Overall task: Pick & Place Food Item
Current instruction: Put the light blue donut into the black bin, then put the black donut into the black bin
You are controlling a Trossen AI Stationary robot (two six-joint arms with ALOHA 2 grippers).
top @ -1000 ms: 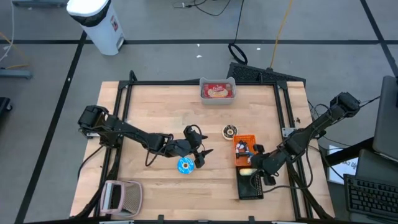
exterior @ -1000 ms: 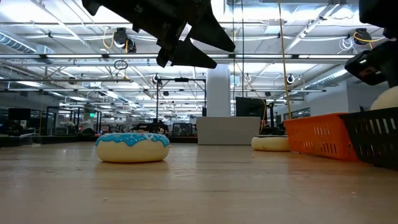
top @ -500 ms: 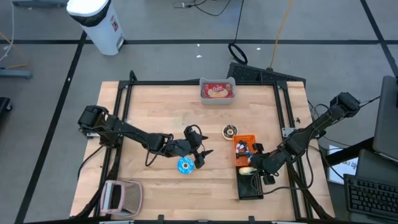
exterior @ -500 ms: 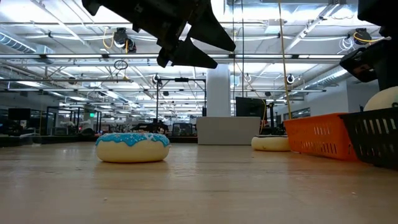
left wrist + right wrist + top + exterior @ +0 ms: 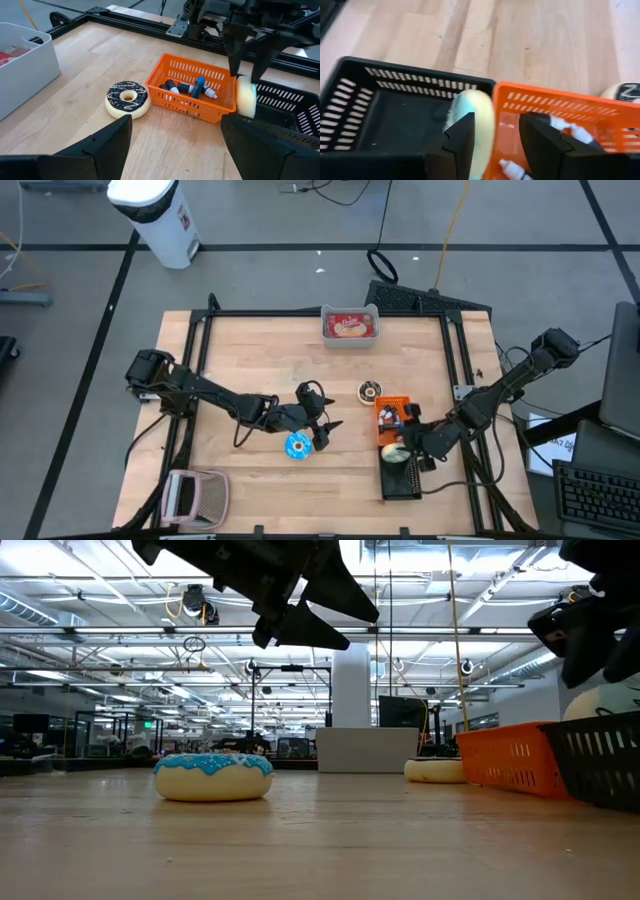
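At the black basket [image 5: 403, 480], the right gripper [image 5: 403, 453] has rolled its wrist in the past second, fingers half closed above a pale donut [image 5: 246, 96] at the basket's edge nearest the orange basket [image 5: 393, 420]. Farther from the black basket, the left gripper [image 5: 325, 432] hovers, fingers wide and empty, above the blue donut [image 5: 298, 446].

You see two slim arms, all matte black, with rounded joint housings and thin black cables looping beside them. The left gripper [image 5: 326, 430] ends in two tapered, pointed black fingers. The right gripper [image 5: 492, 145] has broad, flat-faced black fingers [image 5: 461, 141] with angular, chamfered edges and no visible markings.
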